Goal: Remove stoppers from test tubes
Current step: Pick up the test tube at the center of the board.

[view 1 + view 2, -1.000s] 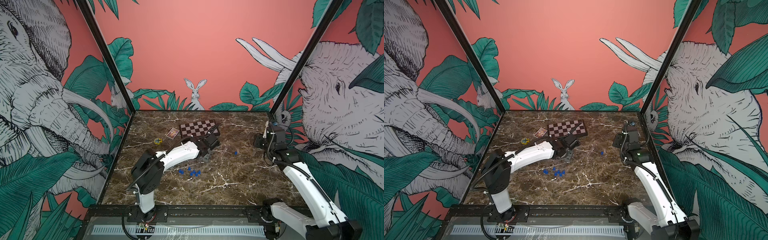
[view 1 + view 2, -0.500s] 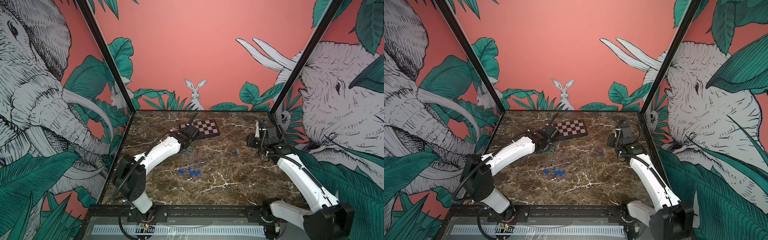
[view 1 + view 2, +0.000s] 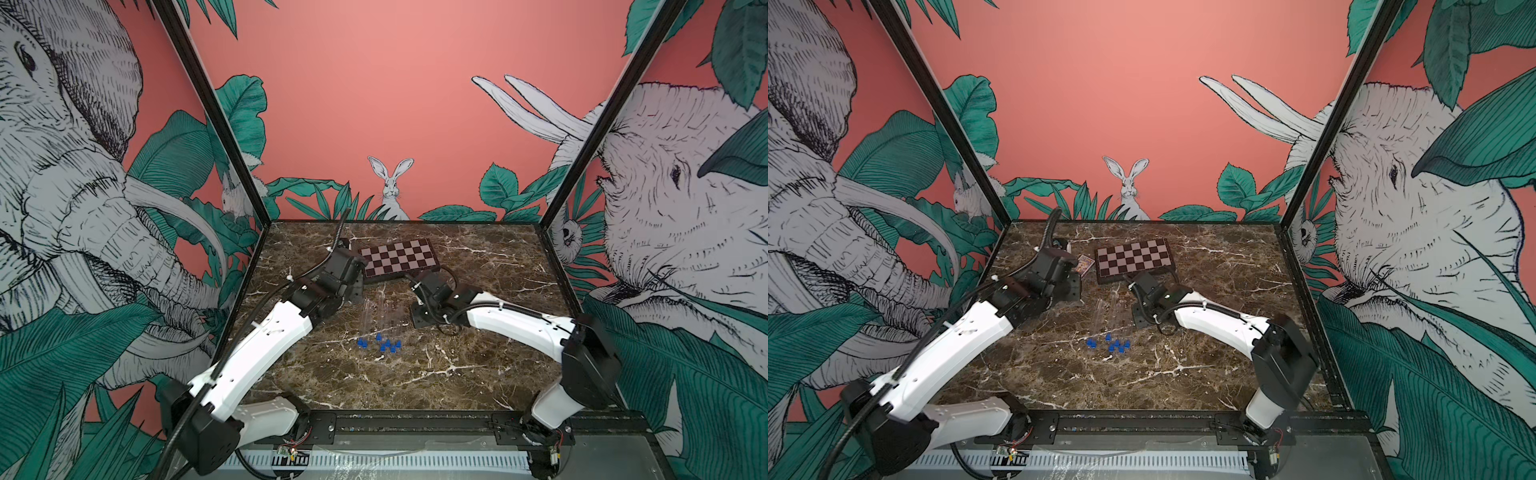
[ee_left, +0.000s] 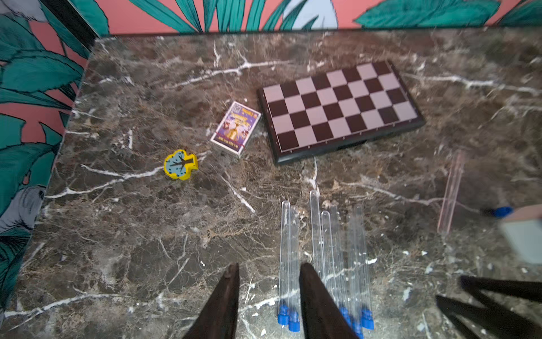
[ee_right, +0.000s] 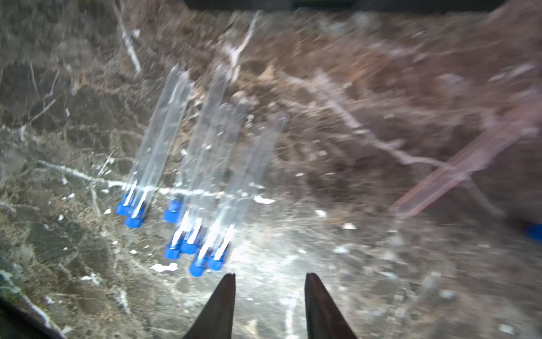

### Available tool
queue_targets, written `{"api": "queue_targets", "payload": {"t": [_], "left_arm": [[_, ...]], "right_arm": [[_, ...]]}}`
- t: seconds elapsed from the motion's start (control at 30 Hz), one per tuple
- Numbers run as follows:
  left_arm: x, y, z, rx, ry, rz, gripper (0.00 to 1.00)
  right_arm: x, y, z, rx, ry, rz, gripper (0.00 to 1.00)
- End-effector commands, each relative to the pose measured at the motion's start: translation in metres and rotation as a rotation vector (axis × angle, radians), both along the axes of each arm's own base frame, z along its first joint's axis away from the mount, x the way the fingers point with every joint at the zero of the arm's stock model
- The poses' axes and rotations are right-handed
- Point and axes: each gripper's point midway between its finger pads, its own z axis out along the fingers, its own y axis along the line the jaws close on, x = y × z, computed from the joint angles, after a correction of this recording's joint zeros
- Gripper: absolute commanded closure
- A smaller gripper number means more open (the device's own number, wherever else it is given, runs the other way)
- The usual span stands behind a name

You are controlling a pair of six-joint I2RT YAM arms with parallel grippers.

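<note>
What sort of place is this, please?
Probably a staged robot test cell: mural wall panels enclose a marble-look tabletop, the left arm and right arm are mounted at its front edge, and test tubes lie near a chessboard.

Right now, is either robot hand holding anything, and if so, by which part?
Nothing is held. The left hand and the right hand are both open and empty, near the tubes lying flat.

Right claw (image 5: pixel 269 278) now beside test tubes (image 5: pixel 211 146)
</note>
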Motion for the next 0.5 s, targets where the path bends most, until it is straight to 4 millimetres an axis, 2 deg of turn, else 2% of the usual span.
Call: {"api": "queue_targets", "payload": {"t": [0.0, 0.07, 0.13, 0.3, 0.47], "left_arm": [[-0.003, 0.013, 0.001, 0.007, -0.022, 0.050, 0.63], [-0.005, 0.016, 0.003, 0.004, -0.029, 0.052, 0.63], [-0.008, 0.018, 0.002, 0.003, -0.031, 0.052, 0.63], [-0.011, 0.020, 0.002, -0.006, -0.043, 0.050, 0.63], [-0.013, 0.022, 0.001, -0.008, -0.046, 0.051, 0.63]], "right_arm": [[-0.003, 0.014, 0.000, -0.005, 0.015, -0.059, 0.62], [-0.008, 0.018, -0.012, -0.028, 0.041, -0.064, 0.62], [-0.008, 0.025, -0.014, -0.040, 0.045, -0.074, 0.63], [-0.009, 0.025, -0.036, -0.088, 0.079, -0.100, 0.66], [-0.006, 0.023, -0.049, -0.132, 0.083, -0.111, 0.69]]}}
